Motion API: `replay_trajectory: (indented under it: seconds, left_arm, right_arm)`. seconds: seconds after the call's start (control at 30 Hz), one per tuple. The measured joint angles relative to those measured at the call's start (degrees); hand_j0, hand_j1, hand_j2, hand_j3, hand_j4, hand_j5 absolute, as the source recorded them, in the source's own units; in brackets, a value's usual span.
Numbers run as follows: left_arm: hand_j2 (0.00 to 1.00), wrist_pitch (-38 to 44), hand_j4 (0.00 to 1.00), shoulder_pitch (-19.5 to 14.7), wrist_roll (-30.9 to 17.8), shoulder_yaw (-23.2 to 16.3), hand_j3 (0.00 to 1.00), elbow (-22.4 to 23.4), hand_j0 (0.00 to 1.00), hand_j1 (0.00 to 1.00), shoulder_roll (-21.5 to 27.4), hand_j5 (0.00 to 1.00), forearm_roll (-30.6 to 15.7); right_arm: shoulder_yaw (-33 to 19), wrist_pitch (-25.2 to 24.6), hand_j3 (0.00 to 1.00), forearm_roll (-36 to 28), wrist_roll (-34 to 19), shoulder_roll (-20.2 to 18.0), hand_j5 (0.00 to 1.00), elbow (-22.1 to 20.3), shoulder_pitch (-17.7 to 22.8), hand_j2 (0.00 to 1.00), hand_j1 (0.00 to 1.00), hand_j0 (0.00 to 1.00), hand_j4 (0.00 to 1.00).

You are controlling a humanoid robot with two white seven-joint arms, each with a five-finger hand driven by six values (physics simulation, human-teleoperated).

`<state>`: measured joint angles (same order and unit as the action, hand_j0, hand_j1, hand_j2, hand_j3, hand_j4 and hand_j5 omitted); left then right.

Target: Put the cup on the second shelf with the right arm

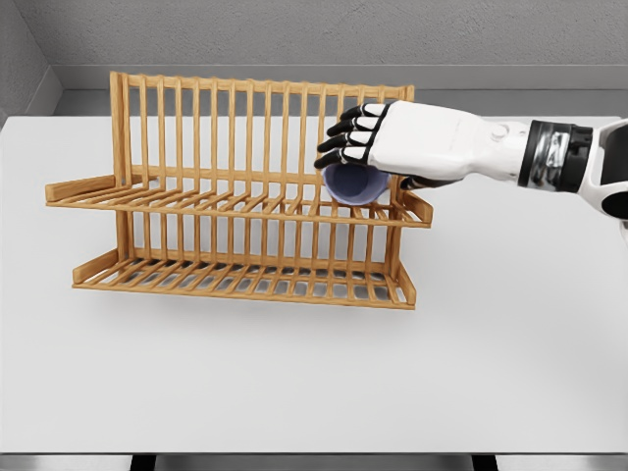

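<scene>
Head view: cup (355, 184) under right hand (392, 137).

My right hand (378, 137) grips the blue cup (355, 184) from above, over the right end of the rack's (235, 196) upper shelf, on the white table (294, 373).

White table (294, 392) — grey walls (294, 29) behind.

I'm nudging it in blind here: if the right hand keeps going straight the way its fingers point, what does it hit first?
The right hand points left along the upper shelf, holding the cup. Going straight on, it would probably brush the rack's back slats first, though depth from this head view is unclear.
</scene>
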<state>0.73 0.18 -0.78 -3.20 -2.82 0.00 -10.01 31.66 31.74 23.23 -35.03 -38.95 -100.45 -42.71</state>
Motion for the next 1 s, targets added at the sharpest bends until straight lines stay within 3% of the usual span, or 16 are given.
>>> replay_trajectory:
  seconds: [0.37,0.5,0.57,0.73,1.0]
  left_arm:
    - [1.00,0.02,1.00,0.00,0.00,0.00,1.00,0.00,1.00,1.00,0.00,1.00,0.00]
    - [1.00,0.01,1.00,0.00,0.00,0.00,1.00,-0.01,1.00,1.00,0.00,1.00,0.01]
    - [1.00,0.02,1.00,0.00,0.00,0.00,1.00,-0.01,1.00,1.00,0.00,1.00,0.00]
    - [1.00,0.01,1.00,0.00,0.00,-0.01,1.00,-0.01,1.00,1.00,0.00,1.00,-0.01]
    - [1.00,0.03,1.00,0.00,0.00,0.01,1.00,0.00,1.00,1.00,0.00,1.00,0.00]
  right_arm:
    - [-6.11,1.10,1.00,-0.52,0.00,-2.18,1.00,-0.08,0.44,1.00,1.00,1.00,1.00]
    - [-13.01,2.79,1.00,-0.59,-0.02,-3.99,1.00,-0.08,7.20,1.00,1.00,1.00,1.00]
    - [-17.84,3.16,1.00,-0.56,-0.03,-4.27,1.00,-0.07,13.09,1.00,1.00,1.00,1.00]
    - [-25.66,3.38,1.00,-0.65,-0.01,-4.61,1.00,0.05,16.17,1.00,1.00,1.00,1.00]
    - [-27.88,3.44,1.00,-0.65,-0.01,-4.19,1.00,-0.04,19.42,1.00,1.00,1.00,1.00]
